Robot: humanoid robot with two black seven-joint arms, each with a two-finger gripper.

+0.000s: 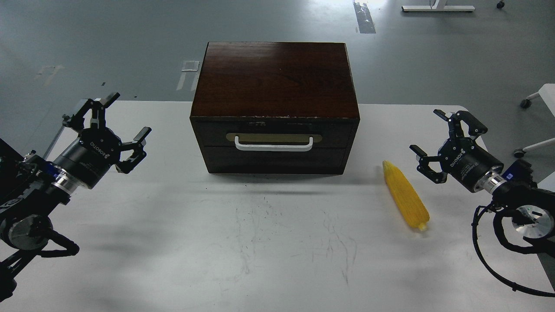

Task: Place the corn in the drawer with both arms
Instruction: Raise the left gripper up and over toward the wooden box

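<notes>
A dark brown wooden box stands at the table's back middle. Its drawer is pushed in, with a white bar handle on a brass-coloured plate. The yellow corn lies flat on the table to the right of the box, tapered end pointing away. My left gripper hovers open at the left, well clear of the box. Open too, my right gripper hangs just right of the corn, not touching it. Both hold nothing.
The white table has scuff marks in front of the box. Grey floor lies beyond its far edge. A white chair base with castors stands off the table at the right.
</notes>
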